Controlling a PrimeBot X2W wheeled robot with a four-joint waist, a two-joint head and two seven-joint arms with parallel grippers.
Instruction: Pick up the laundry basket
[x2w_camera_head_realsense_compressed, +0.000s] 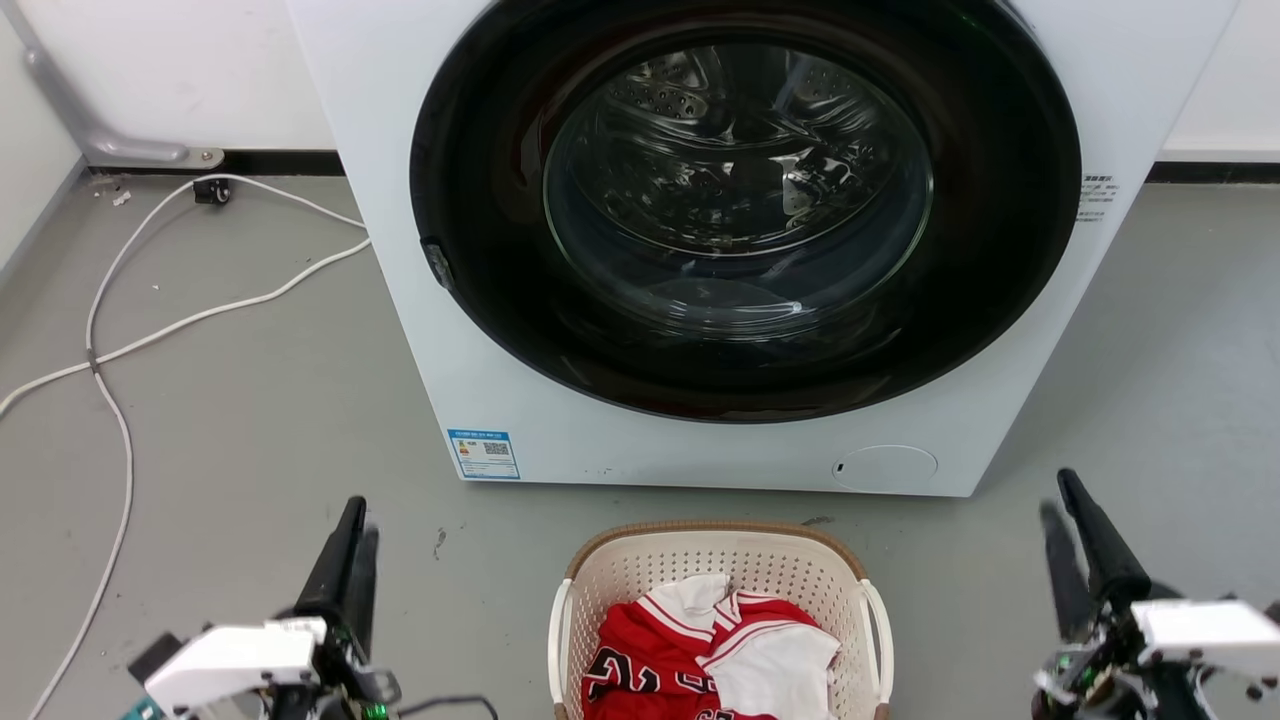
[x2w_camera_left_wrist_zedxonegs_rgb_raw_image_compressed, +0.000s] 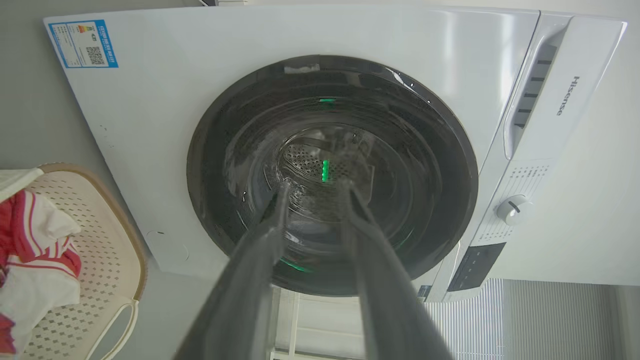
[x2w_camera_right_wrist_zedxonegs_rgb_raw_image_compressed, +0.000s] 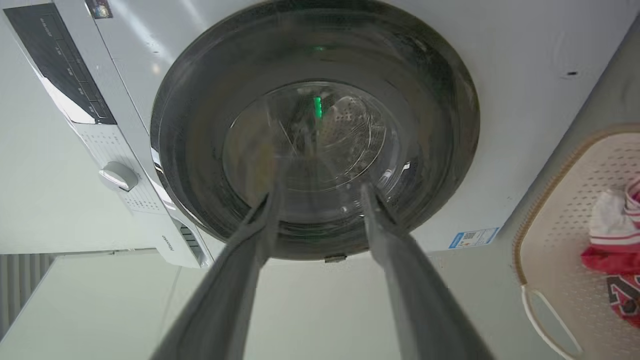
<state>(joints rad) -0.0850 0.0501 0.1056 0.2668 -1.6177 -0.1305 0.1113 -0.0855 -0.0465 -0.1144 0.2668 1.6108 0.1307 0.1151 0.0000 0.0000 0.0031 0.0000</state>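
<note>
The laundry basket (x2w_camera_head_realsense_compressed: 650, 575) sits on the floor just before the washing machine (x2w_camera_head_realsense_compressed: 400, 300), with red and white garments (x2w_camera_head_realsense_compressed: 690, 650) inside. The left end effector (x2w_camera_head_realsense_compressed: 358, 525) and right end effector (x2w_camera_head_realsense_compressed: 1056, 495) flank it well apart, fingers parted, empty, pointing at the machine. Each should turn inward to its nearer white handle (x2w_camera_head_realsense_compressed: 557, 640), and both should lift together to keep the basket level.

I find bare floor (x2w_camera_head_realsense_compressed: 250, 400) open on both sides of the laundry basket (x2w_camera_head_realsense_compressed: 640, 570) at bottom centre. The washing machine (x2w_camera_head_realsense_compressed: 480, 380) walls off the space just behind it; a white cable (x2w_camera_head_realsense_compressed: 129, 455) trails across the floor at left.
</note>
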